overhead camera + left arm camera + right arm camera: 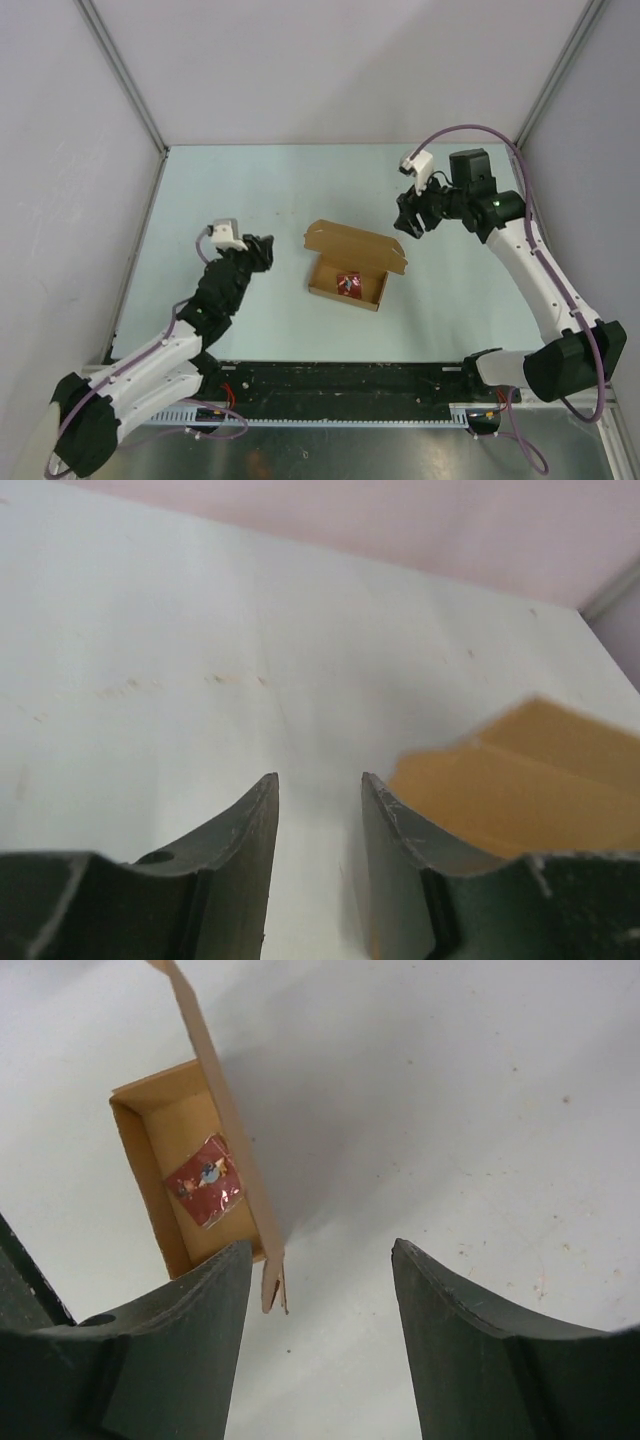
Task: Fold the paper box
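The paper box (352, 262) is brown cardboard, formed into a small open tray in the middle of the table, its lid flap raised along the far side. A small red square packet (348, 284) lies inside it. My left gripper (263, 250) is open and empty, left of the box; the box shows blurred at the right of the left wrist view (530, 790). My right gripper (408, 222) is open and empty, just right of the lid's far corner. The right wrist view shows the box (170, 1175), its upright lid and the packet (205, 1180).
Pale table surface (250, 190) enclosed by grey walls with metal corner posts. A black rail (340, 385) runs along the near edge between the arm bases.
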